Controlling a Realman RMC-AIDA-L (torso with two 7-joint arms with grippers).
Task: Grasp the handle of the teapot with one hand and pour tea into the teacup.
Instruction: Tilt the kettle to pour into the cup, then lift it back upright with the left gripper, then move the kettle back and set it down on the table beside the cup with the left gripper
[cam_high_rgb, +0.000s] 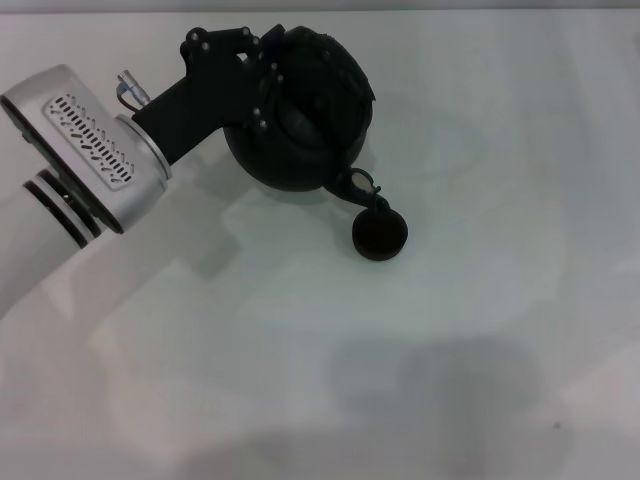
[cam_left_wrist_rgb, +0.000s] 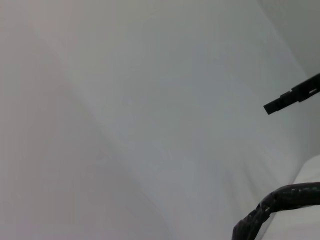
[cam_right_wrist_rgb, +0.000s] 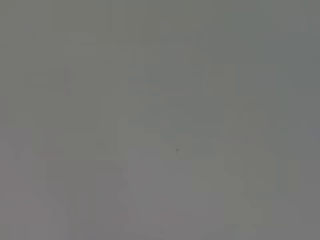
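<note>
1. Head view: left gripper (cam_high_rgb: 268, 78) reaching in from the left, clamped on the handle (cam_high_rgb: 262, 90) of the teapot (cam_high_rgb: 300, 115). Teapot tipped forward, spout (cam_high_rgb: 362, 184) dropped right over the rim of the teacup (cam_high_rgb: 379, 234) on the white table (cam_high_rgb: 480, 330), evidently so tea falls straight into the cup. Pouring judged under way, though no stream discernible. Right gripper nowhere visible.

2. Left wrist view: mostly blank grey backdrop; a rough dark arc (cam_left_wrist_rgb: 280, 200) at one corner, likely the handle, and a thin black bar (cam_left_wrist_rgb: 292, 95) near the edge.

3. Right wrist view: only blank grey surface; right arm apparently parked, grip state impossible to tell.
</note>
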